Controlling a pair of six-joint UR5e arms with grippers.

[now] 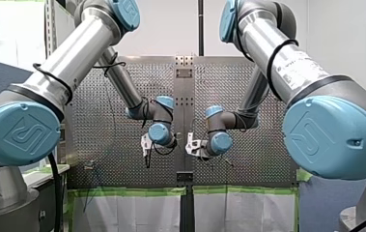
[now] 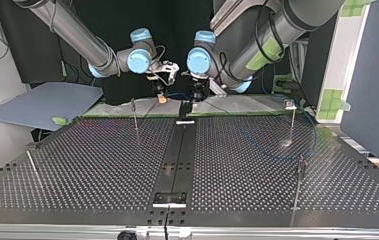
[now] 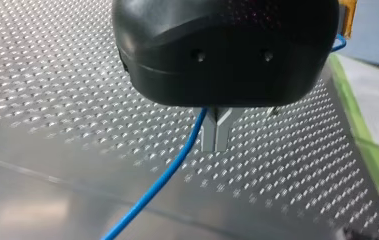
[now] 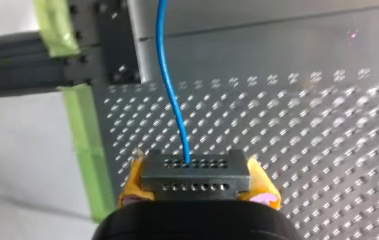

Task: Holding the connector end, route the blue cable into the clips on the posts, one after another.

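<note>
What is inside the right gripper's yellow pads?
A grey connector with rows of small holes sits clamped between the pads of the right gripper, the blue cable running out of it. The gripper body covers the connector's lower part.

Top view: both grippers hung over the table's (image 2: 102, 160) far edge, right gripper (image 2: 162, 97) left of left gripper (image 2: 196, 95). Connector (image 4: 195, 175) sat between right gripper's pads, cable (image 4: 169, 75) running ahead. Far-left post (image 2: 135, 114) stood well apart from far-right post (image 2: 293, 125); near-right post (image 2: 298, 187) in front of that.

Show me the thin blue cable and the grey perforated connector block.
thin blue cable (image 4: 169, 85), right wrist view, mid-length of the visible run.
grey perforated connector block (image 4: 195, 175), right wrist view, middle of its face.
</note>
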